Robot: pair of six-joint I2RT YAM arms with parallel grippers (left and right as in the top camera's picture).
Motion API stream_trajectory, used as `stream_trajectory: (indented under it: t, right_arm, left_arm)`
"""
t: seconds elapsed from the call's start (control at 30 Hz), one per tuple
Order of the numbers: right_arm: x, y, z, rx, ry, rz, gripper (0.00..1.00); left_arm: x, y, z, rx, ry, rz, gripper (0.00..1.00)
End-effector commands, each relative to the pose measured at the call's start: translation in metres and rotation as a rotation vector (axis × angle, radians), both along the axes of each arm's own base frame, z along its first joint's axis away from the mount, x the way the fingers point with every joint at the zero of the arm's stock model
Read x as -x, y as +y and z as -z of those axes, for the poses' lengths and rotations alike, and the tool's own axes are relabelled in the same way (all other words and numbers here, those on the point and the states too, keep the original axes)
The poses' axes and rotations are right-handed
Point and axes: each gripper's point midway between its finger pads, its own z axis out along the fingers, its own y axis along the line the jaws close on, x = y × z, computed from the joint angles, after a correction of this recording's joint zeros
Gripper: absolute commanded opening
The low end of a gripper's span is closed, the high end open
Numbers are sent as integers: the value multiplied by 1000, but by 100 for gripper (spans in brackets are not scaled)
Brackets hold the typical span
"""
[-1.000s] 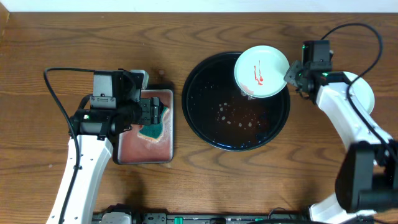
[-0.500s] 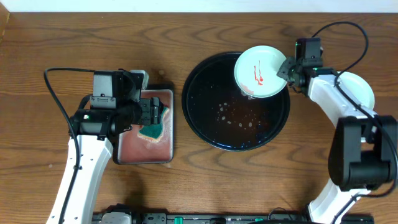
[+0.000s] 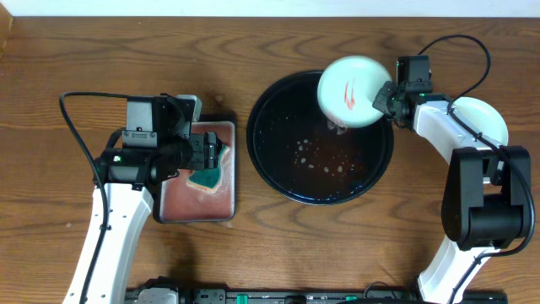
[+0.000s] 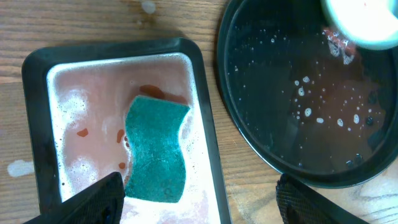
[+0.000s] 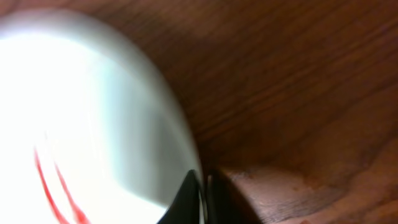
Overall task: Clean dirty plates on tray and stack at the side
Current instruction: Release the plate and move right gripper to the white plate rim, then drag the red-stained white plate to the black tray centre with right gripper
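Note:
A pale mint-white plate point(image 3: 350, 80) with a red sauce smear hangs tilted over the back right of the black round tray point(image 3: 278, 169). My right gripper point(image 3: 389, 95) is shut on its right rim. In the right wrist view the plate point(image 5: 93, 124) fills the left side and the gripper point(image 5: 202, 186) pinches its edge. A second pale plate point(image 3: 489, 120) lies on the table at the far right, partly under the right arm. My left gripper point(image 3: 207, 156) hovers open over the green sponge point(image 3: 205, 176). In the left wrist view the open gripper point(image 4: 199, 199) holds nothing, with the sponge point(image 4: 155, 149) just beyond it.
The sponge lies in a small rectangular black-rimmed tray point(image 3: 198, 207) of pinkish soapy water, left of the round tray. Droplets and reddish water sit on the round tray's floor point(image 4: 261, 124). The held plate's edge point(image 4: 367, 22) shows at the top right of the left wrist view.
My right gripper has closed on the plate's rim and the plate has tipped up from lying flat. The right arm shifted slightly left. The left arm has not moved.

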Motion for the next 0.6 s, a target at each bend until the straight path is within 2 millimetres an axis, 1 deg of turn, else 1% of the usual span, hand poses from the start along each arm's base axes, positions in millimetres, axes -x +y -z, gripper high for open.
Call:
stream_trajectory:
  t: [0.0, 0.13, 0.2, 0.27, 0.33, 0.37, 0.4, 0.47, 0.53, 0.57]
  right_arm:
    - [-4, 4, -3, -36, -8, -17, 1]
    - [-3, 16, -10, -91, -1, -54, 1]
    - [0, 20, -18, -98, 6, -64, 1]
    - [6, 27, -32, -98, 13, -82, 1]
    - [15, 34, -43, -107, 24, -100, 1]
    - [24, 46, -52, -130, 37, -141, 1]
    - [28, 52, -55, -143, 44, -163, 1]
    - [40, 69, -57, -189, 78, -217, 1]
    - [54, 81, -52, -216, 133, -247, 1]
    - [61, 84, -48, -215, 163, -252, 1]
  left_arm:
    - [2, -3, 1, 5, 2, 17, 79]
    - [3, -3, 1, 5, 2, 17, 79]
    - [3, -3, 1, 5, 2, 17, 79]
    - [2, -3, 1, 5, 2, 17, 79]
    - [2, -3, 1, 5, 1, 17, 79]
    - [2, -3, 1, 5, 1, 17, 79]
    - [2, -3, 1, 5, 1, 17, 79]
    - [2, -3, 1, 5, 1, 17, 79]
    - [2, -3, 1, 5, 2, 17, 79]
    - [3, -3, 1, 5, 2, 17, 79]
